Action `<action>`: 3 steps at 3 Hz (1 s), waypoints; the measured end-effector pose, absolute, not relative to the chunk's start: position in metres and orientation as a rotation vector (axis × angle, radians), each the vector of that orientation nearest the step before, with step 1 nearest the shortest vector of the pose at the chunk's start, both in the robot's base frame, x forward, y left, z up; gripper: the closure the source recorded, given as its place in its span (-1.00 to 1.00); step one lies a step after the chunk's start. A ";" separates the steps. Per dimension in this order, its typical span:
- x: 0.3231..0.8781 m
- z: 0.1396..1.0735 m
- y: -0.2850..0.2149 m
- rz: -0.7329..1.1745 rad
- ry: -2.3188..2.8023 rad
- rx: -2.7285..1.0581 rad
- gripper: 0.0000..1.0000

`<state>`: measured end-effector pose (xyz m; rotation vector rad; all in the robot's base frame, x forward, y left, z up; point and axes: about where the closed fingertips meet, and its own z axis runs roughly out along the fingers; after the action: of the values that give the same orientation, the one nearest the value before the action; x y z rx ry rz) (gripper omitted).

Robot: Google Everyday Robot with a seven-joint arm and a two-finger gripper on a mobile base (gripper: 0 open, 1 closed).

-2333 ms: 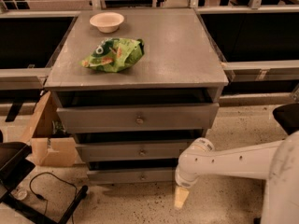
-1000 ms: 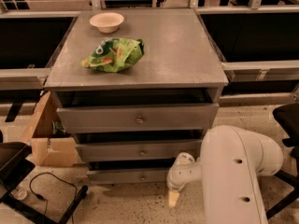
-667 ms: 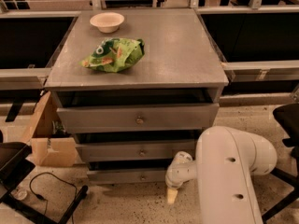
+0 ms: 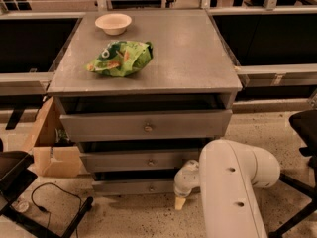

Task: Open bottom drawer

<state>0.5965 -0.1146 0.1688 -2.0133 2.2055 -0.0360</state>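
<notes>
The grey three-drawer cabinet (image 4: pixel 148 78) stands in the middle of the camera view. The bottom drawer (image 4: pixel 130 186) is its lowest slim grey front, with a small round knob (image 4: pixel 150 187) at its centre. It sits close to the cabinet with a dark gap above it. My white arm (image 4: pixel 233 182) comes in from the lower right. The gripper (image 4: pixel 180 201) hangs low by the floor, just right of the bottom drawer's knob and in front of the drawer's right part.
A green chip bag (image 4: pixel 120 58) and a white bowl (image 4: pixel 113 23) lie on the cabinet top. A cardboard box (image 4: pixel 49 148) stands at the left. A black cable (image 4: pixel 49 202) and a dark stand lie on the floor at lower left. A black chair (image 4: pixel 304 133) is at right.
The arm has swung in from the right and now bulks large in the foreground. The gripper has moved left along the bottom drawer's front, toward the knob. The drawers look unchanged.
</notes>
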 end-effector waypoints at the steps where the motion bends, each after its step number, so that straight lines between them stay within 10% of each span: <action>1: 0.605 0.170 -0.116 -0.045 2.203 -2.017 -0.17; 3: 0.607 0.178 -0.116 -0.045 2.204 -2.017 0.77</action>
<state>0.6073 -0.1161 0.1781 -2.0172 2.2035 -0.0454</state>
